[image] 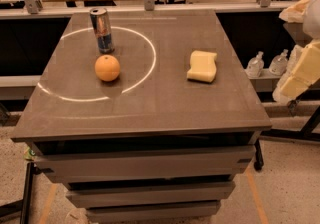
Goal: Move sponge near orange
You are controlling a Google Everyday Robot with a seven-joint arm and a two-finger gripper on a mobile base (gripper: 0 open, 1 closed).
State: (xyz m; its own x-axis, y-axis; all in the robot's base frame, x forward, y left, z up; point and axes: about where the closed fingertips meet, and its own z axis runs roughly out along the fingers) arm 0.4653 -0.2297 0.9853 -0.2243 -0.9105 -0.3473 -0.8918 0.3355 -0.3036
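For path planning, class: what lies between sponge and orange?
Camera view: only bare table, crossed by the white circle line, between sponge and orange. Gripper hangs right of the table.

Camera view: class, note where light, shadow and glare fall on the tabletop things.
Camera view: warm light; the orange has a shadow at its base; the can glints near its top; the sponge is evenly lit; the gripper, right edge beside the table, looks bright.

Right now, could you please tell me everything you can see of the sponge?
The sponge is a pale yellow foam block with wavy edges, soft-looking. It lies flat on the grey table, right of the white ring, apart from the orange. Only the table touches it; the gripper hangs beyond the table's right edge.
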